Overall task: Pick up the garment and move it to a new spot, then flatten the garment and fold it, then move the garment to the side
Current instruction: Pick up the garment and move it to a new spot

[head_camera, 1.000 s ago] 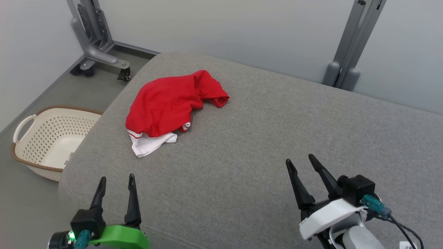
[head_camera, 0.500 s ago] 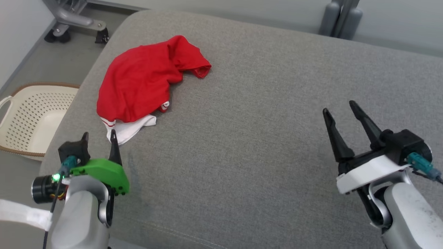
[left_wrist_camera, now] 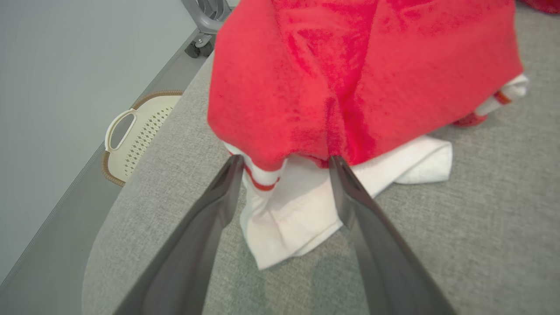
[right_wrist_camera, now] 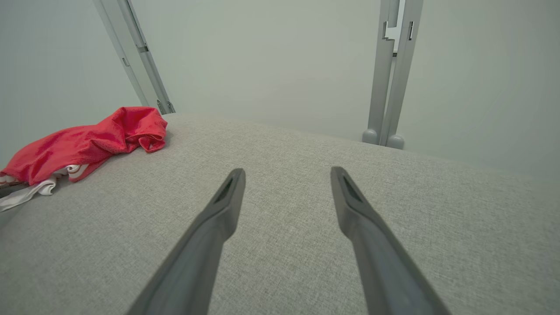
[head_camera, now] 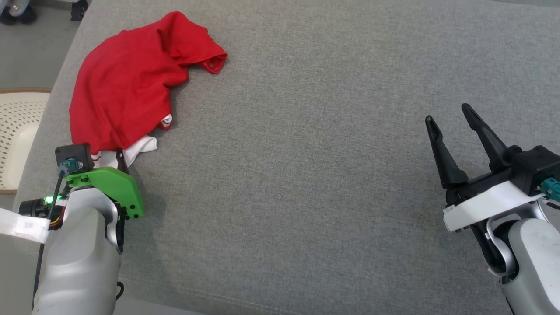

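Red crumpled cloth garment w/ white trim (head_camera: 127, 83) at far left of grey fabric cushion (head_camera: 284, 175) in head view, left gripper (head_camera: 107, 154) at its near edge, right gripper (head_camera: 447, 112) well apart, jaws spread, left wrist: jaws apart, straddling white hem, right wrist: jaws apart over cushion

looks like a bare test lab: plain pale wall (right_wrist_camera: 271, 57) behind the grey upholstered cushion (head_camera: 306, 175), metal stand uprights (right_wrist_camera: 391, 70) at its far edge, perforated cream laundry basket (left_wrist_camera: 135, 131) on the floor (left_wrist_camera: 43, 280) beside it.
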Robot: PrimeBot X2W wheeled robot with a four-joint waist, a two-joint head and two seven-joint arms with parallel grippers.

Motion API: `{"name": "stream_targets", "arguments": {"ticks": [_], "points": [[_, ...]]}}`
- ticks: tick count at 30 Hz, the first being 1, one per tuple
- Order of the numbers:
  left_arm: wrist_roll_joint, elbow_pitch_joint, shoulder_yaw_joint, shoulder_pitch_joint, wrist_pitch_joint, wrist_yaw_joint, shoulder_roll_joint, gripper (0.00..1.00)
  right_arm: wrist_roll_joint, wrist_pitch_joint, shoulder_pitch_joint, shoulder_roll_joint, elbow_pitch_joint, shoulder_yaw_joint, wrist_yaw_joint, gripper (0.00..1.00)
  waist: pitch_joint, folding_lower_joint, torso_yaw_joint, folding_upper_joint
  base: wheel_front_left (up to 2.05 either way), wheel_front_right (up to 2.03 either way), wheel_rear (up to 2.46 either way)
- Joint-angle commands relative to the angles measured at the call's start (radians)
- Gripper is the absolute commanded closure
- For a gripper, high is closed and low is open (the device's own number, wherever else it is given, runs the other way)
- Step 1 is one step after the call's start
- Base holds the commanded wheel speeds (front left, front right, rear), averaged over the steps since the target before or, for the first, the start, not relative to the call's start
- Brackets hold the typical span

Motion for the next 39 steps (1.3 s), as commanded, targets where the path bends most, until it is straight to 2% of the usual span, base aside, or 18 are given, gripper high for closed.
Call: {"name": "stream_targets", "arguments": {"ticks": [1, 6, 7, 8, 13, 17, 19, 20, 22, 28, 39], "points": [[-0.007, 0.022, 0.000, -0.023, -0.005, 0.006, 0.009, 0.00, -0.001, 0.003, 0.011, -0.007, -0.009, -0.004, -0.001, 0.00, 0.022, -0.0001, -0.015, 0.0000, 0.00, 0.00, 0.00], [-0.020, 0.090, 0.007, -0.069, -0.030, 0.010, 0.020, 0.00, -0.004, 0.010, 0.018, -0.013, -0.020, -0.008, -0.001, 0.00, 0.031, -0.0001, -0.014, 0.0000, 0.00, 0.00, 0.00], [-0.023, 0.099, 0.009, -0.075, -0.043, 0.009, 0.021, 0.66, -0.005, 0.009, 0.018, -0.012, -0.020, -0.008, -0.001, 0.00, 0.030, -0.0001, -0.013, 0.0000, 0.00, 0.00, 0.00], [-0.025, 0.105, 0.008, -0.078, -0.052, 0.006, 0.021, 1.00, -0.006, 0.009, 0.019, -0.011, -0.017, -0.007, -0.001, 0.00, 0.026, -0.0001, -0.012, 0.0000, 0.00, 0.00, 0.00], [-0.026, 0.112, 0.002, -0.088, -0.100, 0.007, 0.036, 1.00, -0.005, 0.000, 0.028, 0.004, 0.005, 0.001, -0.001, 0.00, -0.012, -0.0001, -0.007, 0.0000, 0.00, 0.00, 0.00], [-0.018, 0.056, 0.002, -0.082, -0.121, 0.015, 0.051, 1.00, -0.001, -0.018, 0.035, 0.024, 0.032, 0.012, -0.001, 0.00, -0.066, -0.0001, -0.009, 0.0000, 0.00, 0.00, 0.00], [-0.008, -0.033, 0.005, -0.070, -0.124, 0.013, 0.061, 1.00, 0.002, -0.027, 0.039, 0.036, 0.049, 0.015, -0.001, 0.00, -0.097, -0.0001, -0.012, 0.0000, 0.00, 0.00, 0.00], [-0.001, -0.143, 0.012, -0.034, -0.122, 0.007, 0.067, 1.00, 0.003, -0.038, 0.044, 0.050, 0.068, 0.017, -0.001, 0.00, -0.133, -0.0001, -0.016, 0.0000, 0.00, 0.00, 0.00], [0.013, -0.255, 0.014, -0.005, -0.122, 0.001, 0.070, 1.00, 0.005, -0.048, 0.047, 0.065, 0.086, 0.018, -0.001, 0.00, -0.168, -0.0001, -0.022, 0.0000, 0.00, 0.00, 0.00], [0.055, -0.525, -0.004, 0.056, -0.122, -0.025, 0.061, 1.00, 0.006, -0.074, 0.069, 0.110, 0.140, 0.018, -0.001, 0.00, -0.268, -0.0001, -0.050, 0.0000, 0.00, 0.00, 0.00], [0.084, -0.753, -0.089, 0.082, -0.107, -0.085, 0.043, 1.00, 0.000, -0.102, 0.080, 0.173, 0.193, 0.023, -0.001, 0.00, -0.372, -0.0001, -0.150, 0.0000, 0.00, 0.00, 0.00]]}}
